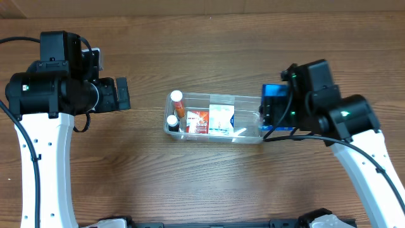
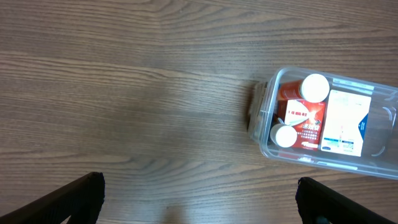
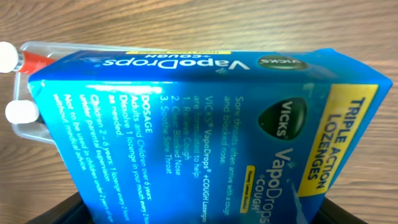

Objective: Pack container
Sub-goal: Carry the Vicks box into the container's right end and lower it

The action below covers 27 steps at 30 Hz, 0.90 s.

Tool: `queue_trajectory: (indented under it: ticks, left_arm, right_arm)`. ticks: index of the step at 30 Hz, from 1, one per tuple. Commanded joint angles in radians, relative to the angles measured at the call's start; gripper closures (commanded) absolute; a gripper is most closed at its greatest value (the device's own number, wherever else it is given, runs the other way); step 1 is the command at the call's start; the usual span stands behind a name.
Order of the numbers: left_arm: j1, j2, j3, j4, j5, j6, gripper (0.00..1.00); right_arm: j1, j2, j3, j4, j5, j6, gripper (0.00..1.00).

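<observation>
Overhead shows clear, rimmed container (image 1: 248, 109) part-filled, left tool (image 1: 123, 94) spread, right tool (image 1: 271, 118) pinching blue box (image 1: 274, 92).

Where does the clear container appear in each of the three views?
Overhead: the container lies at the centre of the picture.
Left wrist: at the right edge, partly cut off.
Right wrist: upper left, mostly hidden behind the blue box.
Shared landmark: the two white caps at one end of it.
</observation>
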Motion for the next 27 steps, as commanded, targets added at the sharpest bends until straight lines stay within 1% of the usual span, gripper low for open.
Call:
queue_trajectory:
  ticks: [1, 7, 12, 18, 25, 27]
  left_arm:
    - [0.01, -0.004, -0.002, 0.0, -0.006, 0.011, 0.0]
    - [0.01, -0.004, -0.002, 0.0, -0.006, 0.011, 0.0]
    - [0.01, -0.004, -0.002, 0.0, -0.006, 0.011, 0.0]
    - [0.01, -0.004, -0.002, -0.001, -0.006, 0.011, 0.0]
    - [0.01, -0.004, -0.002, -0.003, -0.006, 0.012, 0.0]
    - [0.01, -0.004, -0.002, -0.003, -0.006, 0.012, 0.0]
  right_arm:
    - [0.047, 0.072, 0.021, 0.011, 0.0, 0.122, 0.33]
    - [0.079, 0.257, 0.021, 0.047, 0.001, 0.117, 0.33]
    - [0.079, 0.357, 0.021, 0.09, 0.001, 0.118, 0.33]
    - [0.079, 0.424, 0.019, 0.09, 0.001, 0.118, 0.33]
    - [0.079, 0.427, 0.019, 0.089, 0.001, 0.118, 0.32]
    - [0.079, 0.427, 0.019, 0.089, 0.001, 0.118, 0.27]
